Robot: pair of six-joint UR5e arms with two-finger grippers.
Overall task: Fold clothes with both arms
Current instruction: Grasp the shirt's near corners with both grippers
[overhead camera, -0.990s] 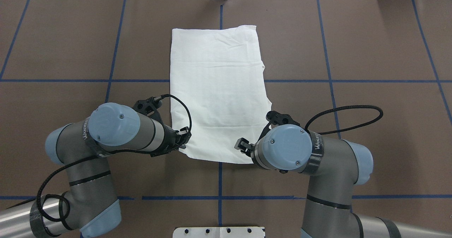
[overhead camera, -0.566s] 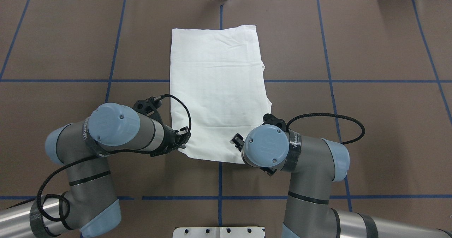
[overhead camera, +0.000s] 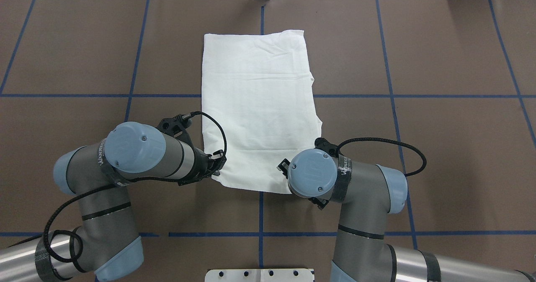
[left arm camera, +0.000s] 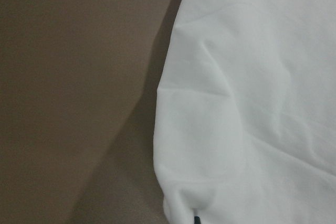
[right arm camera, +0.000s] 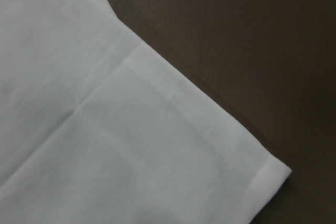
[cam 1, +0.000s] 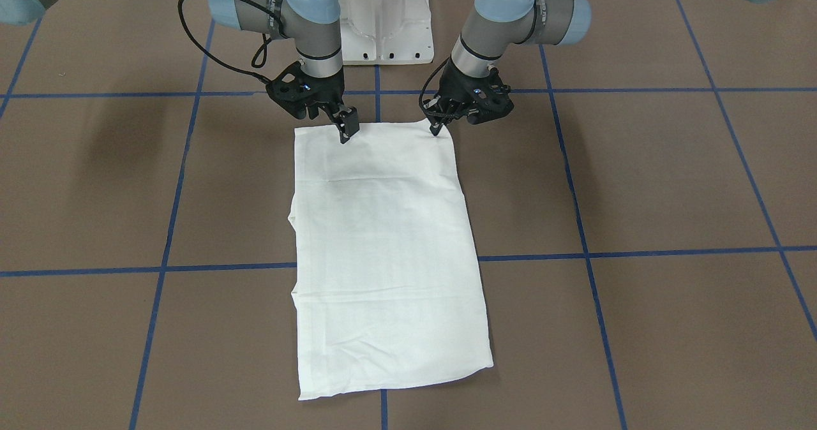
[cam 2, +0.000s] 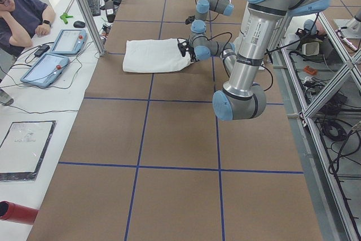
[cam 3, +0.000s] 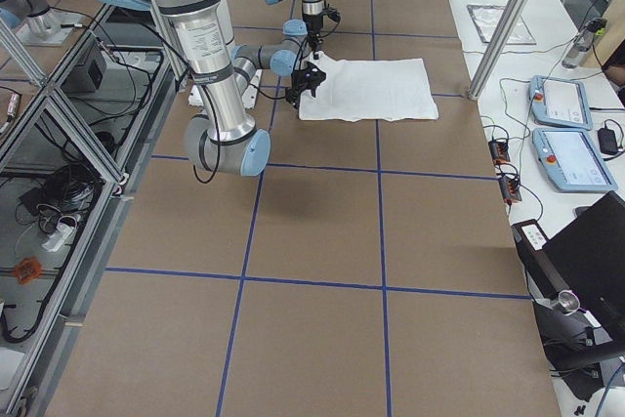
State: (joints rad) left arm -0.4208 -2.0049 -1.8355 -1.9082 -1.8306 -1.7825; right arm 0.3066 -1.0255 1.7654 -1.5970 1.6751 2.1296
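White T-shirt (cam 1: 383, 258) lies flat on the brown table (cam 1: 638, 175). The left gripper (cam 1: 436, 129) pinches one robot-side corner (cloth puckers there). The right gripper (cam 1: 345, 134) is at the other, still open and not holding it.

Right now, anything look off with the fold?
The T-shirt is slightly untidy: its edge nearer the right arm notches and flares outward toward the robot; its near edge slants against the blue tape line. No damage visible.

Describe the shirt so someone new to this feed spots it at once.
On the brown table with blue grid lines, look at the middle. The shirt is the flat white folded rectangle there, left hand and right hand at its robot-side edge. It is the only cloth; the white base nearby is rigid.
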